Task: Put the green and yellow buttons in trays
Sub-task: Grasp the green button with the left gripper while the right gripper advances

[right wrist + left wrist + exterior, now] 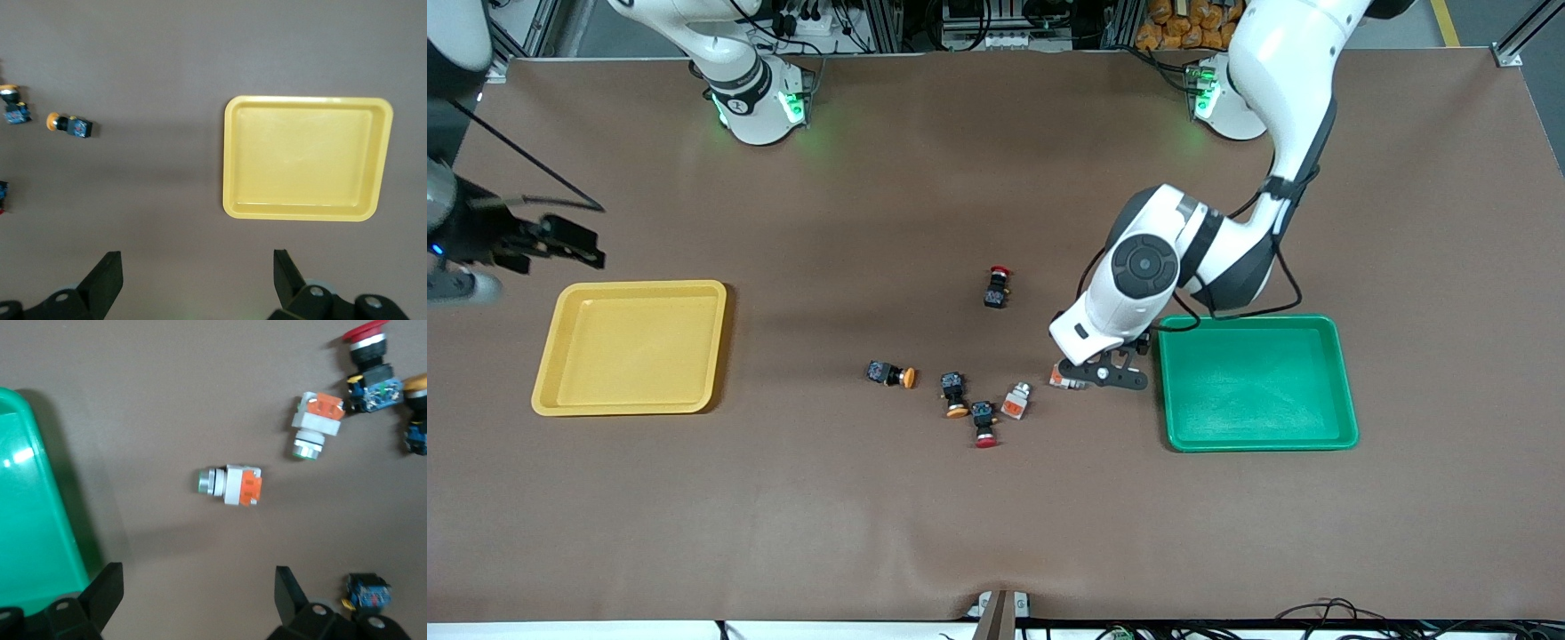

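Left gripper (199, 587) well above counter (996, 533) beside green tray (1258, 436), fingers spread, empty. White-and-orange button (230, 485) lying on its side just ahead of fingers, long axis across the gap, silvery end toward tray. Right gripper (197, 277) moving near yellow tray (230, 160), fingers spread. No legible writing.

We see yellow tray (551, 373) at right arm's end of table, green tray (1343, 391) at left arm's end; both shallow, flat.

Two black-bodied, yellow-capped buttons on their sides mid-table: first (892, 374) nearer yellow tray, second (954, 394) beside it.

We note white-and-orange button (1016, 401) lying beside second; other white-and-orange button (231, 485) on its side just beside green tray.
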